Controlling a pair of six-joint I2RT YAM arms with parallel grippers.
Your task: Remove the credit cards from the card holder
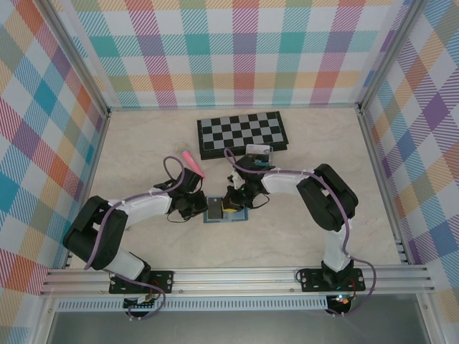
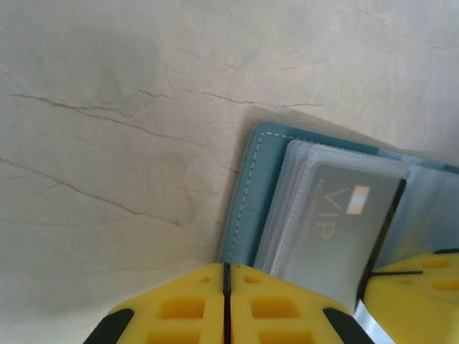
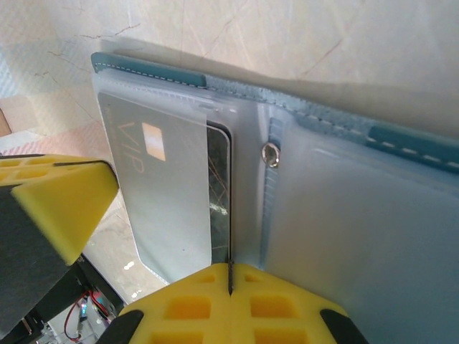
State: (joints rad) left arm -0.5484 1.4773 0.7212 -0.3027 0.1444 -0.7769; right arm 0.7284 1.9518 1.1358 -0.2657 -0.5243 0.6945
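Plaid walls [image 1: 244,50], marbled table [image 1: 301,236], card holder [image 2: 251,186] ctr, chessboard [image 1: 242,133] at back

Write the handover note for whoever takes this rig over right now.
Left tool: shut and empty, at the outer edge of the card holder. I cannot tell whether it presses on it.
Right tool: shut, apparently pinching the edge of the grey VIP card.
Things: the card holder lies open on the table between the arms, with the card at least partly in its clear sleeve.
Done: holder opened.
Left: draw this card out, then any others.
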